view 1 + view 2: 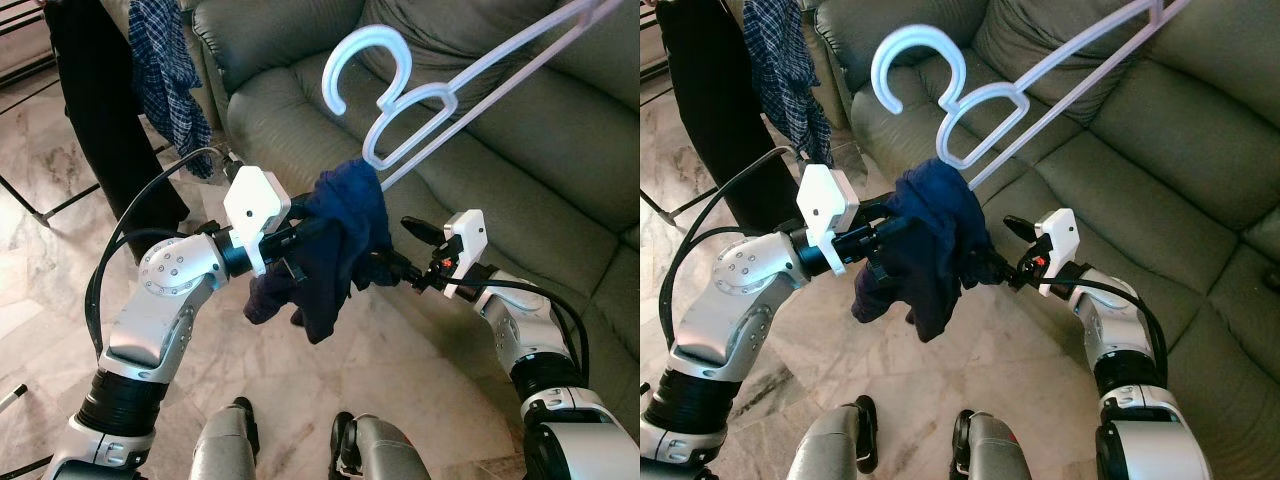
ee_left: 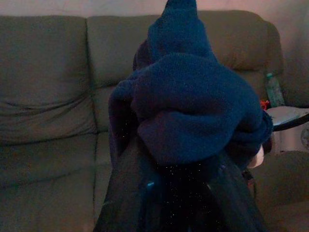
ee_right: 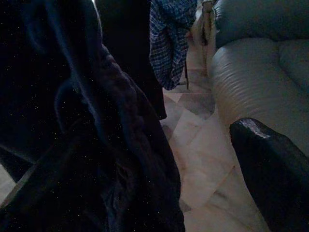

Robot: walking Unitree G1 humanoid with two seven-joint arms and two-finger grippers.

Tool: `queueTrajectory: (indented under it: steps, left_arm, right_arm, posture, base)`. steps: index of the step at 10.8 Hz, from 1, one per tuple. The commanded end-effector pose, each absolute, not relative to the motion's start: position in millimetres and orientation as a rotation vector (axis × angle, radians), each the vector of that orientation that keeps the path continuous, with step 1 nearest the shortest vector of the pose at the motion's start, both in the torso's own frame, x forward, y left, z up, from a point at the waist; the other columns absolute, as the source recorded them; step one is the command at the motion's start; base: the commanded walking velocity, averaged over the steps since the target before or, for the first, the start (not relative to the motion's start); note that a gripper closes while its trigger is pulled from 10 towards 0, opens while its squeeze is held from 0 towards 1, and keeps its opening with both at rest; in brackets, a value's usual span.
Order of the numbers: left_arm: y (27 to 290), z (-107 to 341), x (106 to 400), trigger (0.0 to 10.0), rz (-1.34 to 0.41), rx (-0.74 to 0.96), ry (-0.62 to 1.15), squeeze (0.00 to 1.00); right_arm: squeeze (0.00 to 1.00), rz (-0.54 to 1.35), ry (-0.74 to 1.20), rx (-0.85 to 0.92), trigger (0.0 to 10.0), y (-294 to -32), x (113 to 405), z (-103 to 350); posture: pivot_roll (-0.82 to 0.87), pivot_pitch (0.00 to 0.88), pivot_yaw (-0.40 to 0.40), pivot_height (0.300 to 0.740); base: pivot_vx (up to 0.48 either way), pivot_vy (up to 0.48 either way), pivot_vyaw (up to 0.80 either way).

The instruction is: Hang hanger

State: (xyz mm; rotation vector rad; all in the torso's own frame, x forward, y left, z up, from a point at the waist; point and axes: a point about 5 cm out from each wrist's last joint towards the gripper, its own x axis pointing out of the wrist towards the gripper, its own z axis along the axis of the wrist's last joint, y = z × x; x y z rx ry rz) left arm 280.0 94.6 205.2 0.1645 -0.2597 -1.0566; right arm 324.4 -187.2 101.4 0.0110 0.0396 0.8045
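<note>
Your two head cameras are looking forward and down from above the arms, taking in the grey sofa [image 1: 480, 150] ahead and the marble floor [image 1: 60, 200] below. They are sharing nearly the whole scene, the right eye just shifting everything leftward: the white hanger [image 1: 970, 110] and the dark blue cloth [image 1: 930, 250] are sitting mid-frame in both. Your left wrist camera is peering along its tool straight at the sofa back, pressed so near the blue cloth [image 2: 193, 111] that it is blocking the centre. Your right wrist camera is facing the opposite way, towards the checked shirt [image 3: 169, 38] hanging beyond, again with dark cloth crowding close; the head views are catching that shirt at their upper left.
</note>
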Motion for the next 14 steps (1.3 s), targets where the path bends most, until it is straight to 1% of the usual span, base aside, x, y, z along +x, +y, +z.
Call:
queueTrajectory:
  steps: [1,3,6,9,11,12,14]
  left_arm:
    - [91.4,216.9,276.4,0.0,-1.082,0.178,-0.315,0.00]
    - [103.4,207.7,283.5,0.0,-1.030,0.199,-0.281,0.00]
    - [103.3,205.1,282.5,0.0,-1.035,0.194,-0.270,0.00]
    - [98.4,210.3,278.5,0.0,-1.061,0.191,-0.287,0.00]
    - [96.8,213.8,276.1,0.0,-1.073,0.187,-0.298,0.00]
    - [99.6,211.1,276.7,0.0,-1.067,0.189,-0.288,0.00]
    - [101.5,207.0,277.9,0.0,-1.061,0.190,-0.274,0.00]
  right_arm:
    - [0.00,0.778,0.035,0.008,10.0,-194.9,324.3,103.2]
    - [0.00,0.818,0.046,0.029,10.0,-207.7,314.3,106.0]
    - [0.00,0.884,0.120,0.028,10.0,-214.4,301.0,96.0]
    - [0.00,0.857,0.139,0.010,10.0,-210.1,305.1,91.3]
    - [0.00,0.832,0.104,0.000,10.0,-206.1,311.5,96.3]
    - [0.00,0.824,0.076,0.014,10.0,-208.7,312.7,102.2]
    - [0.00,0.796,0.080,-0.001,10.0,-221.1,308.8,102.6]
  posture:
    - [0.05,0.194,-0.073,0.740]
    - [0.04,0.198,-0.074,0.740]
    - [0.04,0.201,-0.074,0.740]
    - [0.04,0.201,-0.074,0.740]
    - [0.05,0.201,-0.074,0.740]
    - [0.05,0.202,-0.074,0.740]
    - [0.04,0.203,-0.072,0.740]
  base:
    - [0.000,0.000,0.00]
    - [0.000,0.000,0.00]
    - [0.000,0.000,0.00]
    - [0.000,0.000,0.00]
    - [0.000,0.000,0.00]
    - [0.000,0.000,0.00]
    - [0.000,0.000,0.00]
